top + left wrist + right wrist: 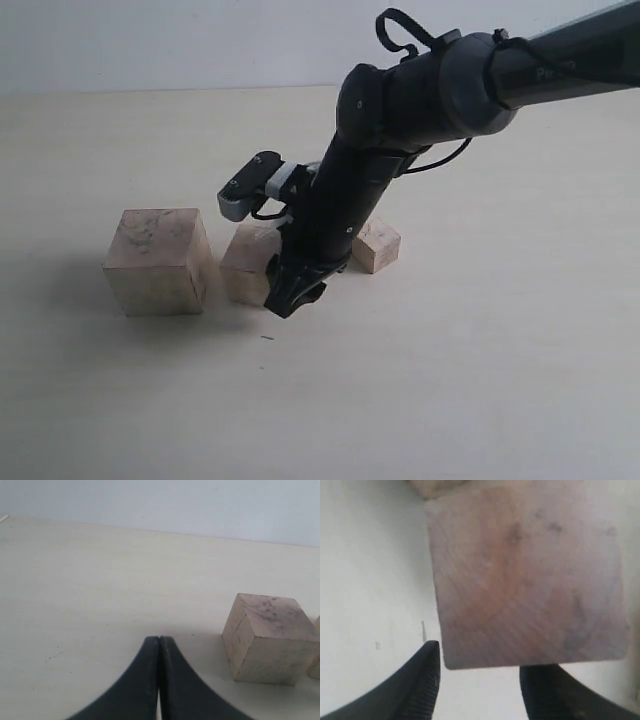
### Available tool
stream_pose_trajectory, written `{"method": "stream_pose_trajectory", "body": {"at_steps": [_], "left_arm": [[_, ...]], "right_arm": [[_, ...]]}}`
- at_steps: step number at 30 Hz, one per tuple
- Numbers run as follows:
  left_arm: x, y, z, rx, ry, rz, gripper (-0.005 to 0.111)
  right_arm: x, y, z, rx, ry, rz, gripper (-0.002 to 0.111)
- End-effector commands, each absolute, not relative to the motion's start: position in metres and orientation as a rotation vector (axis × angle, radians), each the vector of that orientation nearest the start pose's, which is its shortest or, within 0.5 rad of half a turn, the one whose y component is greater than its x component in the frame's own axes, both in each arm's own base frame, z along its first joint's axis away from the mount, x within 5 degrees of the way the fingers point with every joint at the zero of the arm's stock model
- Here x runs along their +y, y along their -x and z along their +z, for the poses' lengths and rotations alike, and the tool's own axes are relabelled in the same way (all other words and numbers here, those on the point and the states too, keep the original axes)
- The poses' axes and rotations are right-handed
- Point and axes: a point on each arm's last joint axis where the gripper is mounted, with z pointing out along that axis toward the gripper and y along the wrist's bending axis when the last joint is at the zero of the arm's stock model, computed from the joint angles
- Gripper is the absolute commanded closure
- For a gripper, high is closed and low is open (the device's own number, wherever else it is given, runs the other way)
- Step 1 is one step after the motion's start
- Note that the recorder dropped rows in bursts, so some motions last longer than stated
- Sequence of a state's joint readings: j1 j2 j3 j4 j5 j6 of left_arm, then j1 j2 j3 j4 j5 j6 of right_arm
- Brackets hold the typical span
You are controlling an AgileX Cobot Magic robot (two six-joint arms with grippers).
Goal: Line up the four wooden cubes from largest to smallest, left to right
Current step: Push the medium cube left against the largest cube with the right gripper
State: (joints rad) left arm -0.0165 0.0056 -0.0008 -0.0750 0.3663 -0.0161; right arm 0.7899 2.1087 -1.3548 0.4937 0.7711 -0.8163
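Right gripper (pixel 482 662) has its jaws apart with the mid-sized cube (pixel 527 575) dead ahead, just beyond them — left gripper (pixel 159 647), jaws together, sits farther off.

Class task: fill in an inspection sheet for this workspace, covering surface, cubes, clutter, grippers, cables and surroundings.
Surface: pale tabletop, one tiny dark fleck.
Job's things: three wooden cubes seen: large cube, medium cube partly behind the right arm, small cube; fourth not visible.
Clutter: nothing seen.
Grippers: left gripper jaws shut, empty; right gripper jaws open at the medium cube.
Cables: black cable loops on the right arm.
Surroundings: plain pale wall.
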Motion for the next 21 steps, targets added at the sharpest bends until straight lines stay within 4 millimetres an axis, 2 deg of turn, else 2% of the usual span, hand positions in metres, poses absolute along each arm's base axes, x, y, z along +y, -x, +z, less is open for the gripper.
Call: {"method": "stream_pose_trajectory", "body": {"at_steps": [1,6,21], "left_arm": [[-0.0035,-0.0531,0.1810,1.841,0.041,-0.100,0.107],[-0.0035,-0.0531,0.1810,1.841,0.041,-0.100,0.107],[-0.0035,-0.0531,0.1810,1.841,0.041,-0.100,0.107]], "right_arm": [[0.3156,-0.2705,0.1296,2.330,1.696,0.524,0.060],[0.3191,-0.2772,0.1369,2.285,1.700,0.485,0.060],[0.3248,-0.2697,0.1377,2.334,1.655,0.593,0.060]]}}
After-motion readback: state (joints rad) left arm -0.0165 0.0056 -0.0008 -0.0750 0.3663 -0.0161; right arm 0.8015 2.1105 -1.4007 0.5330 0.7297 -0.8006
